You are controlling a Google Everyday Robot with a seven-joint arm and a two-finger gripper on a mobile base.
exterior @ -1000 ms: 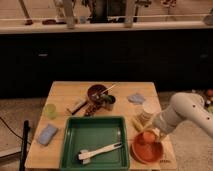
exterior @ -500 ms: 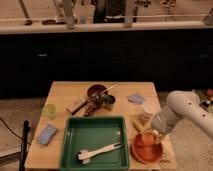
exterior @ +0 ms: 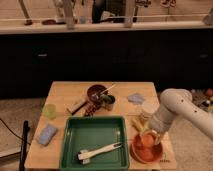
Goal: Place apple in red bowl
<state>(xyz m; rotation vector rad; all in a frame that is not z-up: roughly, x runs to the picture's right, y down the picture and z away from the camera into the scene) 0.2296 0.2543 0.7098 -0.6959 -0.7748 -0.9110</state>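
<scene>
Over the red bowl (exterior: 141, 156) hangs the pincer (exterior: 151, 135), partly hiding the apple (exterior: 144, 142); its grip cannot be told.

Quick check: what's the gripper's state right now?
Gripper: low over the round shallow orange-red bowl, right at the small round orange-red apple; open or closed cannot be told.
</scene>
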